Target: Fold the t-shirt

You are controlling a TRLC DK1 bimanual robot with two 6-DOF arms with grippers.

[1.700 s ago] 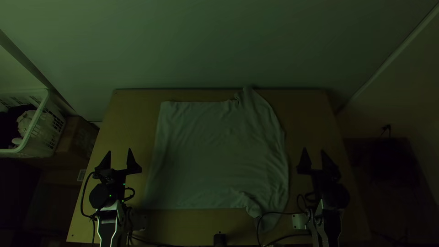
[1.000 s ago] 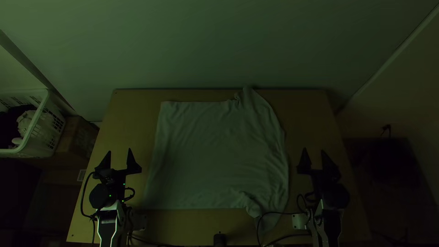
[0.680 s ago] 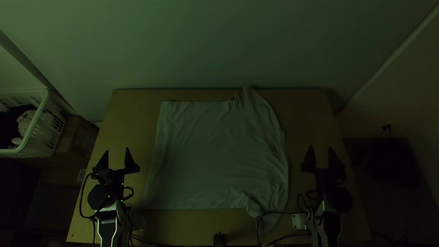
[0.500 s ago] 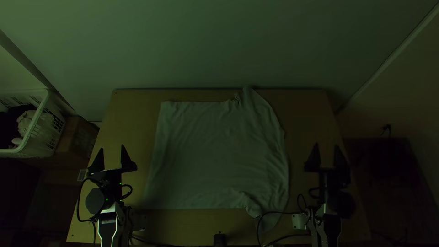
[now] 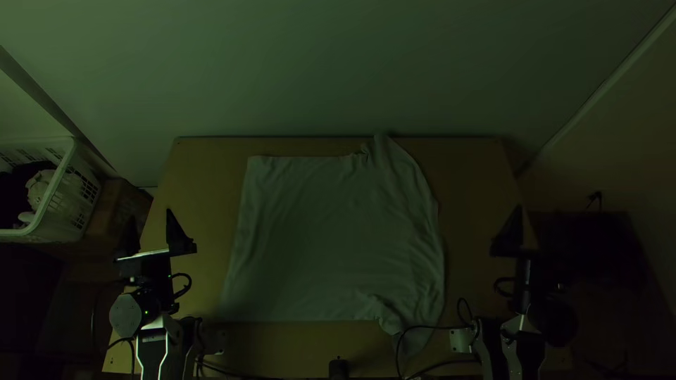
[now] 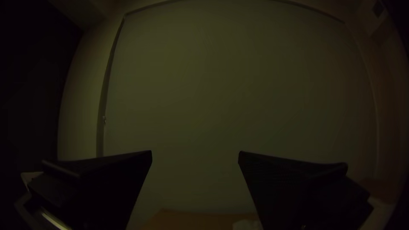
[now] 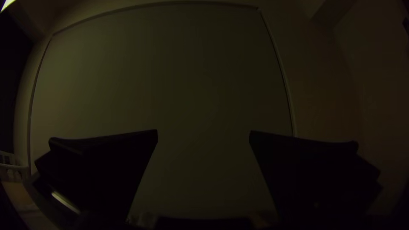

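A plain pale wall [image 5: 338, 63] stands beyond the far edge of the light wooden bench [image 5: 204, 165] in dim light. Left of the bench, a white plastic basket [image 5: 57, 186] holds dark and pale cloths, with a brown box [image 5: 118, 211] between them; right of the bench, the floor lies in deep shadow.

The pale, thin cloth t-shirt [image 5: 331, 239] lies flat in the middle of the frame. Its left side is smooth and straight. Its right side curves and has little wrinkles, with bunched bits poking out at the top and the bottom right.
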